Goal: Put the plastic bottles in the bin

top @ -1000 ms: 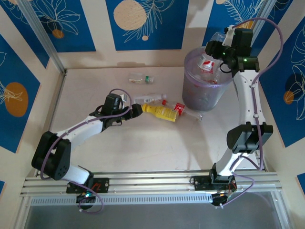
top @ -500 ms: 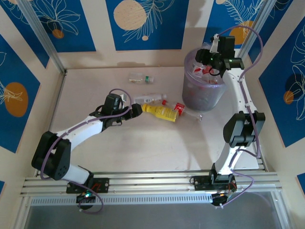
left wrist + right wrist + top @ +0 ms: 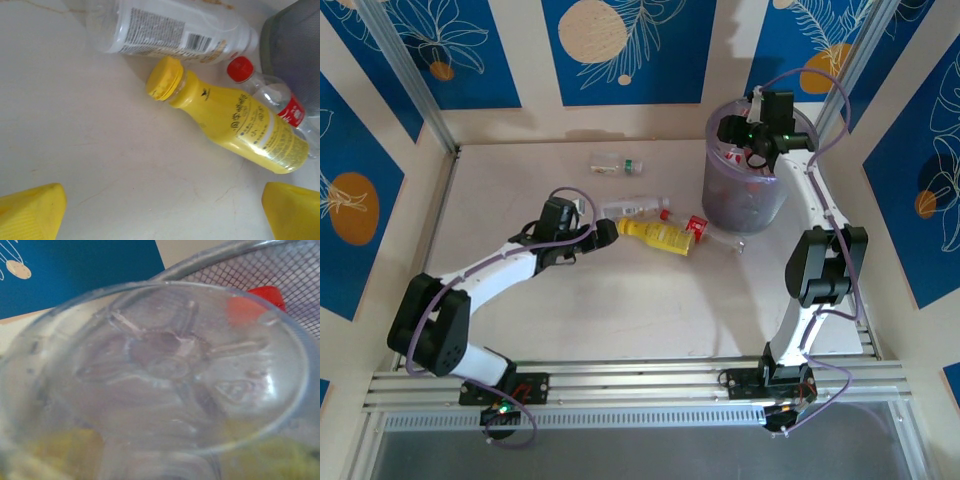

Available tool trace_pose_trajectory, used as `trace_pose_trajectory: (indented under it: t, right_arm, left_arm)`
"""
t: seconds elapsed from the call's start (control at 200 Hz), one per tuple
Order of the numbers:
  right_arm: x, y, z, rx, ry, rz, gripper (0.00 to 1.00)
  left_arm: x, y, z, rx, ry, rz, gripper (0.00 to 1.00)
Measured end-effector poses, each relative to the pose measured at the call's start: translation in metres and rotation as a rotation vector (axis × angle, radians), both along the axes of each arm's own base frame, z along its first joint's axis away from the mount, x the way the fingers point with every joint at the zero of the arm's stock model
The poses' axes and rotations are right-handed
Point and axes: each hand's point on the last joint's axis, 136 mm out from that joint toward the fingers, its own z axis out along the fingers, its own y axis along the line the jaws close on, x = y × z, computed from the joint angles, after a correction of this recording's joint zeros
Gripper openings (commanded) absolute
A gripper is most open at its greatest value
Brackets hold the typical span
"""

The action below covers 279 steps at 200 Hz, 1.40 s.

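Note:
A yellow bottle [image 3: 658, 235] [image 3: 235, 127] lies on the table in front of a clear white-labelled bottle [image 3: 638, 206] [image 3: 170, 30] and a clear red-capped bottle [image 3: 705, 230] [image 3: 277, 100]. A green-capped clear bottle [image 3: 615, 165] lies farther back. My left gripper [image 3: 605, 230] [image 3: 165, 210] is open just short of the yellow bottle's cap, with nothing between its fingers [image 3: 35, 210]. My right gripper [image 3: 740, 135] hangs over the pale-purple bin [image 3: 745, 195] [image 3: 240, 265]. A clear bottle's base [image 3: 170, 365] sits close between the right fingers; whether they still press it is unclear. Red-labelled bottles [image 3: 735, 155] lie inside the bin.
The bin stands at the table's back right, close to the right wall. Blue patterned panels wall in the back and sides. A metal rail [image 3: 640, 380] carrying both arm bases runs along the near edge. Bare tabletop [image 3: 650, 310] stretches between the arms.
The right arm has swung left with its clear bottle, from the bin's far right edge to over the bin's mouth. The left arm and the table bottles have not moved.

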Motion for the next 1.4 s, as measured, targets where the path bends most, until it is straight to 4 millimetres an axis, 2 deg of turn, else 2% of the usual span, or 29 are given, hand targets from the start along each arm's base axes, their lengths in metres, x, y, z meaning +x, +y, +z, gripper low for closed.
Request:
trace_pose_trajectory:
  t: [0.165, 0.42, 0.685, 0.905, 1.17, 1.281, 1.396]
  right_arm:
    - [-0.006, 0.009, -0.006, 0.002, 0.030, 0.019, 0.82]
    - [-0.018, 0.004, -0.011, -0.019, 0.105, 0.016, 0.89]
    - [-0.020, 0.004, 0.041, -0.043, 0.031, 0.037, 0.91]
    - [-0.030, 0.001, 0.069, -0.055, 0.008, 0.040, 0.92]
    - [-0.061, -0.004, 0.092, -0.052, 0.010, 0.038, 0.92]
    - [-0.084, 0.000, 0.107, -0.047, -0.013, 0.051, 0.93]
    - [-0.111, 0.007, 0.111, -0.031, -0.017, 0.078, 0.92]
  left_arm:
    - [0.000, 0.002, -0.005, 0.030, 0.018, 0.005, 1.00]
    - [0.002, 0.002, -0.003, 0.044, 0.011, 0.002, 1.00]
    - [0.002, 0.003, -0.005, 0.065, 0.008, -0.011, 1.00]
    - [0.007, 0.002, 0.004, 0.099, -0.025, -0.040, 1.00]
    - [0.042, -0.010, 0.025, 0.195, -0.115, -0.129, 1.00]
    - [0.062, -0.020, 0.036, 0.254, -0.181, -0.205, 1.00]
    - [0.082, -0.034, 0.045, 0.310, -0.259, -0.307, 1.00]
